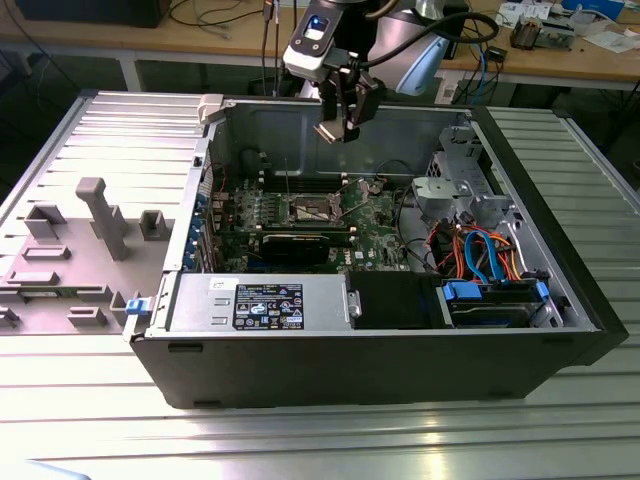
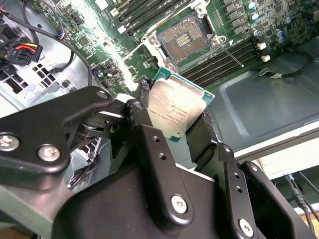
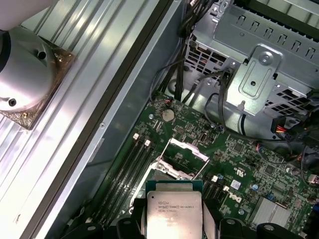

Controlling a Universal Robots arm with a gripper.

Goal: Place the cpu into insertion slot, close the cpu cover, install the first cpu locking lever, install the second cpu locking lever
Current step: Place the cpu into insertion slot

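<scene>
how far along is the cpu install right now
Nothing is seated yet. In hand: the gripper is shut on the cpu, held in the air above the open case. The insertion slot is empty, its pin field bare, and the cpu cover stands tilted up, open. Left: seating the cpu, closing the cover and both locking-lever steps.

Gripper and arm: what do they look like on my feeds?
The gripper is matte black: bar-shaped linkages joined with silver screws, ending in dark jaws. The arm above is silver-grey, with black cables looping beside it and a blue-lit module at the wrist.
</scene>
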